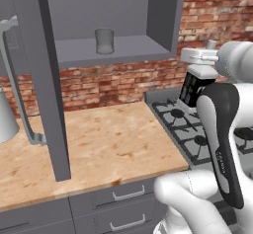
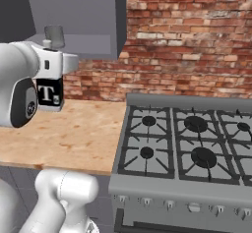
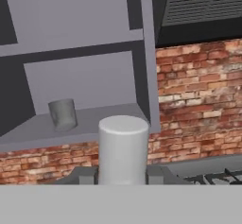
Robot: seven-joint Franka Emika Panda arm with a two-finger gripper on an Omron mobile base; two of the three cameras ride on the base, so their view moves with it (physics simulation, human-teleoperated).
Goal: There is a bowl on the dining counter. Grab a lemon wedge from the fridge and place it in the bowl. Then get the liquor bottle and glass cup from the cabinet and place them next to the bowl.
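Claw (image 3: 123,178) clamped on liquor bottle (image 2: 49,93), dark body, white cylindrical cap | glass cup (image 1: 104,41) on grey shelf (image 1: 123,48)

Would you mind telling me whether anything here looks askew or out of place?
Nothing stands out. The glass cup stands upright on the open cabinet's shelf, and the gripper holds the bottle upright in front of it. The counter shows no spill.

Counter (image 1: 108,139) is showing mottled, matt wood grain. Wall (image 2: 197,45) is presenting rough red brick. Cabinet (image 1: 49,80) is appearing as flat matt grey paint. Glass cup (image 1: 104,41) is looking dull grey, possibly frosted. Stove (image 2: 197,148) is showing dark matt grates over satin metal.
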